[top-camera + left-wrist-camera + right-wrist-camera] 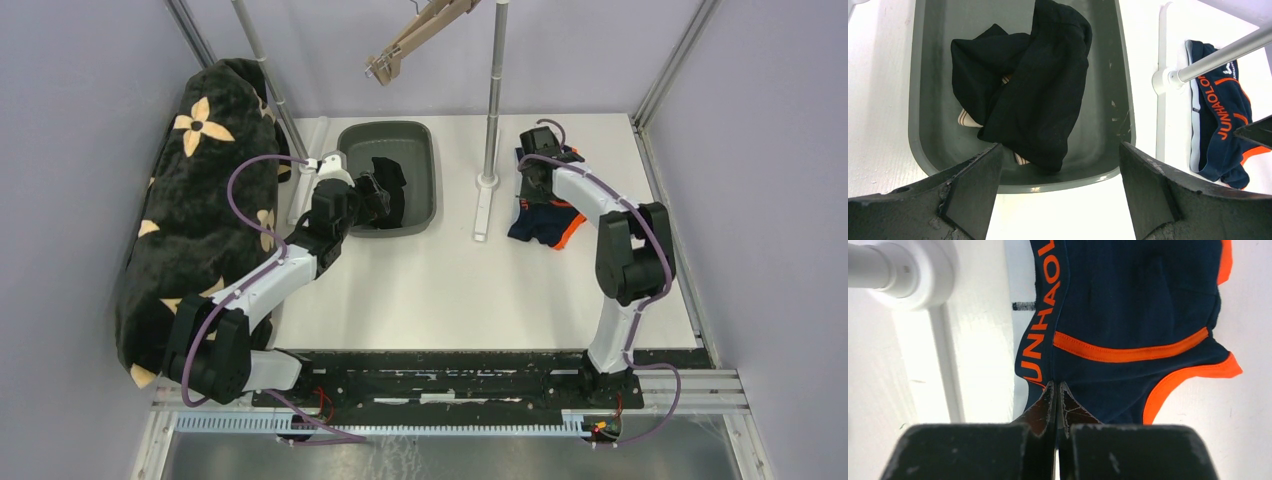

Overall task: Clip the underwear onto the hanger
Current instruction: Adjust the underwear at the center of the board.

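Navy underwear (545,222) with orange trim lies flat on the white table, right of the pole. It also shows in the left wrist view (1220,130) and the right wrist view (1128,305). My right gripper (530,188) is shut, its fingertips (1057,390) pinching the near end of the lettered waistband. A wooden hanger (415,40) hangs at the top of the overhead view, apart from both arms. My left gripper (385,195) hovers over the near rim of the grey bin, jaws wide open (1060,146) with nothing between them.
The grey bin (425,140) holds crumpled black clothes (1033,85). A metal pole (495,90) rises from a white base between the bin and the underwear. A black blanket with tan flowers (200,200) is draped at the left.
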Available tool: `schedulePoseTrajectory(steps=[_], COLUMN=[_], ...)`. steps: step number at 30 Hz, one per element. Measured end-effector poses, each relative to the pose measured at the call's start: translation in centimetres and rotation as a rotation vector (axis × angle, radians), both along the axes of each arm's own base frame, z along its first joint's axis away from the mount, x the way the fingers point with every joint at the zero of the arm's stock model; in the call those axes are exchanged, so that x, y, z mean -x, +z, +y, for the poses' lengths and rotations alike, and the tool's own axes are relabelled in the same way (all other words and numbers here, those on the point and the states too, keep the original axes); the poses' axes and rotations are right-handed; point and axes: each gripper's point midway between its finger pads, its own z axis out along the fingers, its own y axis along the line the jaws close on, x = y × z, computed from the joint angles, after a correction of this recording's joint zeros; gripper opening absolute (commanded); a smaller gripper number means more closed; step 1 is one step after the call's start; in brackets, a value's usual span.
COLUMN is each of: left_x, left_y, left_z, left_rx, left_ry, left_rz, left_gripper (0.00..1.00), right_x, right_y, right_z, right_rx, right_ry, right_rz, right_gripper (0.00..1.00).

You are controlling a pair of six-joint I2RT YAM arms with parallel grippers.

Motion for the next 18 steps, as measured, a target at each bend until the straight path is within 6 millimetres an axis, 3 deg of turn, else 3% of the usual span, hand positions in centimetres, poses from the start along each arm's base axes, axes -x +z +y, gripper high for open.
schedulePoseTrajectory(steps=[5,8,15,18], left_x=[0.0,0.0,0.0,0.0], left_y=[0.0,0.0,0.0,0.0], left_z=[0.0,0.0,0.0,0.0], left_rx=[0.0,0.0,0.0,0.0], left_ry=[0.0,0.0,0.001,0.001], left_rz=[0.0,0.0,-0.001,-0.001], left_gripper=[0.91,0.91,0.91,0.91], right_x=[-0.2,-0.5,-0.8,-1.4], right_y=[2.8,3.3,2.1,0.6], right_z=[1.0,1.7,3.4,4.2], right_rx=[-0.051,-0.079,-0.133,-0.153], right_ry=[0.027,0.051,0.109,0.133], right_rz=[-0.074,-0.092,-0.066,-0.033], right_gripper=[0.01,0.01,0.02,0.17])
